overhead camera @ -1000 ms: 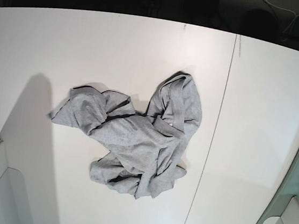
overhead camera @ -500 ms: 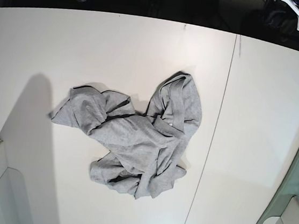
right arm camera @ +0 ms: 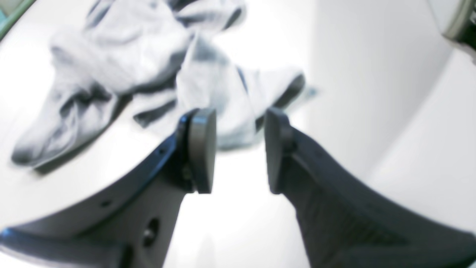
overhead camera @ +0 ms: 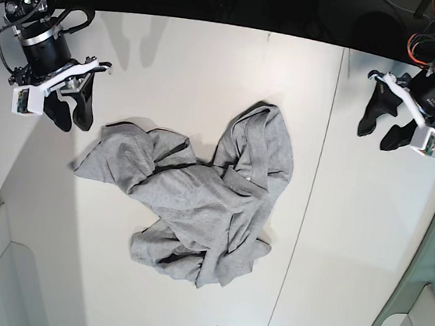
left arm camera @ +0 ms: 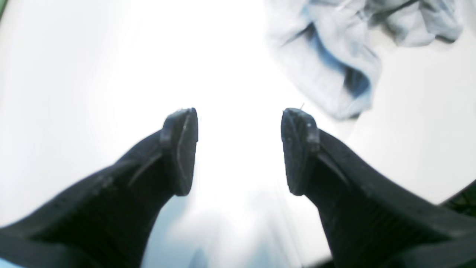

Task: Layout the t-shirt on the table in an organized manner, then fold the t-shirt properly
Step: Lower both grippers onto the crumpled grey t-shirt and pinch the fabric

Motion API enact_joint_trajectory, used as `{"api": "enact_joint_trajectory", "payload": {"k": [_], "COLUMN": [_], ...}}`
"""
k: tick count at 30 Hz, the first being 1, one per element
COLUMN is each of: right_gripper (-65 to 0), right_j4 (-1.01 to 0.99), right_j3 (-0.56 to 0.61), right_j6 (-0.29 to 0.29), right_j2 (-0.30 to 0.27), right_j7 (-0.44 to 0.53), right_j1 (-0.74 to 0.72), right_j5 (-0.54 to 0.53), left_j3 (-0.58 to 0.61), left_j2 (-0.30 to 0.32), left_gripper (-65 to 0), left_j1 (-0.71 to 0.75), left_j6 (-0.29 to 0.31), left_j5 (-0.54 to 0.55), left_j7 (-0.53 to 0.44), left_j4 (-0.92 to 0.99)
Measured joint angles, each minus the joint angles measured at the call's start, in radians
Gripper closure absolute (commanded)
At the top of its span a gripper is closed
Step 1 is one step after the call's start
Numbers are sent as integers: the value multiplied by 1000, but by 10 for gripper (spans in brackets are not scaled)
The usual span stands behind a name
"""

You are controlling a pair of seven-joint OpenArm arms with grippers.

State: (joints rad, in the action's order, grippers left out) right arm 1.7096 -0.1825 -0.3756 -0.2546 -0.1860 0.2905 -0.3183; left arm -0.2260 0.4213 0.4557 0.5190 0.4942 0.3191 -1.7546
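Base view showed the white table [overhead camera: 174, 64] filling the frame, a thin dark seam [overhead camera: 308, 197] running down its right part. The grey t-shirt [overhead camera: 197, 200] lay crumpled in a heap near the table's middle, just left of the seam, with no lettering visible. The right gripper [overhead camera: 70, 111] hung over the table close to the heap's upper-left edge, apart from the cloth; in its wrist view its jaws stood apart with nothing between them and the t-shirt [right arm camera: 148, 63] lay beyond. The left gripper [overhead camera: 383, 127] hung right of the seam, well apart from the shirt, its jaws spread wide and empty over bare tabletop [left arm camera: 93, 74].
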Motion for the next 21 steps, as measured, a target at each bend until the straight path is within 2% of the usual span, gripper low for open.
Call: {"api": "enact_joint_trajectory", "payload": {"k": [4, 6, 9, 11, 13, 16, 21], "right_gripper": [-219, -247, -297, -298, -298, -298, -297], "right_j4": [-151, -232, -347, -410, -460, -521, -580], "right_j3": [0, 0, 0, 0, 4, 27, 47], "right_j6": [8, 10, -10, -35, -52, -46, -47], "right_j2": [0, 1, 6, 17, 36, 70, 125], "right_j7": [-18, -18, -24, -21, -20, -21, -23], "right_j1": [-146, -213, -309, -364, -404, -442, -475], "right_j5": [13, 11, 15, 15, 15, 19, 45], "left_j3": [164, 228, 306, 347, 380, 405, 406], "left_j2": [-8, -15, -53, -84, -113, -146, -167], "left_gripper": [-376, -376, -376, -376, -376, -376, -376], "left_j1": [-152, -219, -317, -376, -430, -484, -534], "left_j6": [-25, -34, -35, -31, -31, -33, -33], "left_j5": [-37, -40, -52, -74, -85, -85, -131], "left_j7": [5, -4, 3, 0, -2, -5, -3], "left_j4": [108, 173, 264, 311, 360, 427, 508]}}
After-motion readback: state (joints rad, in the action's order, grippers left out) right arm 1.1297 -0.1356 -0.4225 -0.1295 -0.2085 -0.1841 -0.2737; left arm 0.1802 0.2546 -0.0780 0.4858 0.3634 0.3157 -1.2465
